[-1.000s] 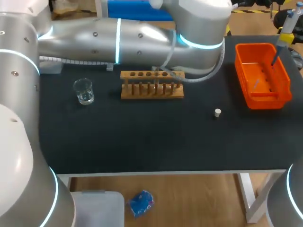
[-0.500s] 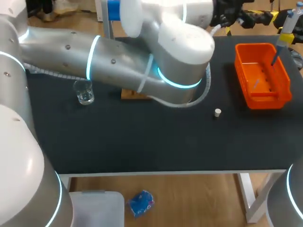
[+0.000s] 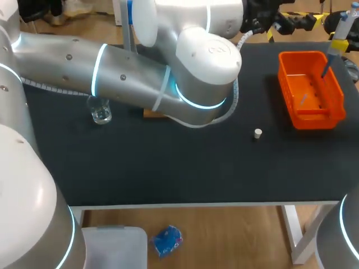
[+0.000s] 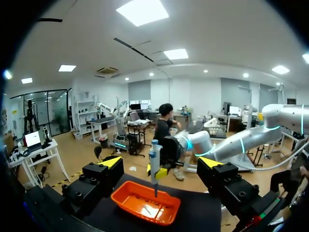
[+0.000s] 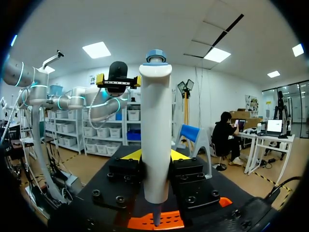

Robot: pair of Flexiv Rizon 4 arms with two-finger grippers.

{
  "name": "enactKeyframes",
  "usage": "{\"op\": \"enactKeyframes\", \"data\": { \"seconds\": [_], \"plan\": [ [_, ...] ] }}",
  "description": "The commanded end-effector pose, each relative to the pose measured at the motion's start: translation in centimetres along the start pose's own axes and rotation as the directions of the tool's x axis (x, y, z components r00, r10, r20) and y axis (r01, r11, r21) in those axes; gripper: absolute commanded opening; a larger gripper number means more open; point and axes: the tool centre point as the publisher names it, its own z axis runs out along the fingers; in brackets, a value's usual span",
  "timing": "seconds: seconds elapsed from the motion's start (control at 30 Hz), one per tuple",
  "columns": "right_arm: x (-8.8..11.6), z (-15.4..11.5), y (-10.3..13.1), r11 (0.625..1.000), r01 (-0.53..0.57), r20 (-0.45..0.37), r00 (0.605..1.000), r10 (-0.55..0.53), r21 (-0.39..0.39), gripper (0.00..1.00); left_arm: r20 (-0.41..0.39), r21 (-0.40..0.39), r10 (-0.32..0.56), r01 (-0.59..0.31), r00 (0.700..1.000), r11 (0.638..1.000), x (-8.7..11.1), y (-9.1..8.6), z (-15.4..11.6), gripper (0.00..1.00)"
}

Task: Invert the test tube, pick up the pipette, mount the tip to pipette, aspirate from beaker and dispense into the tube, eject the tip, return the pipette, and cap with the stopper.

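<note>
Head view puts the right gripper (image 5: 155, 155) at the far right corner of the bench (image 3: 168, 168). Its fingers pinch the pipette (image 3: 336, 39) by its body and hold it upright, with the thin lower end pointing down into the orange tray (image 3: 311, 119), probably so that anything dropped lands inside. I cannot tell whether a tip is mounted.

The left arm (image 3: 129, 78) reaches in from the left across the middle, hiding all but a corner of the wooden rack (image 3: 151, 114), so the test tube cannot be seen. The left gripper (image 4: 160, 163) hangs off the far edge facing the tray, fingers spread with nothing between them.

The beaker (image 3: 101, 112) stands at the left, just beside that arm. The stopper (image 3: 257, 133) sits alone between rack and tray. The near half of the bench is open. The tray walls and the bulky left arm look like the main obstacles on any path from tray to beaker.
</note>
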Motion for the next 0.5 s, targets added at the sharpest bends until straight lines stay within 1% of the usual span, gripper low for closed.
{"op": "enactKeyframes", "data": {
  "seconds": [0.03,0.1,0.17,0.27,0.4,0.5],
  "plan": [
    [0.5,0.6,0.2,1.000,0.008,-0.018,1.000,-0.008,0.008,0.00,-0.059,0.122,0.025,-0.018,0.998,0.992,-0.3,0.8,-2.0,1.00],
    [1.2,1.5,0.2,1.000,0.015,-0.040,0.999,-0.015,-0.009,0.00,-0.082,0.146,0.031,-0.019,0.996,0.989,-0.2,1.0,-3.6,1.00],
    [2.1,2.7,0.3,1.000,0.027,-0.065,0.997,-0.027,-0.004,0.00,-0.105,0.156,0.041,-0.024,0.994,0.987,-0.1,1.4,-5.0,1.00],
    [3.3,4.4,0.6,0.999,0.039,-0.093,0.995,-0.040,-0.018,0.00,-0.119,0.151,0.037,-0.019,0.992,0.988,0.0,2.1,-7.0,1.00],
    [5.2,6.6,0.9,0.998,0.049,-0.143,0.988,-0.052,-0.026,0.00,-0.124,0.157,0.020,0.000,0.992,0.988,0.1,3.1,-9.6,1.00],
    [6.8,8.2,1.0,0.998,0.059,-0.178,0.982,-0.061,-0.016,0.00,-0.103,0.163,0.001,0.016,0.995,0.987,0.2,3.7,-11.4,1.00]
  ]
}}
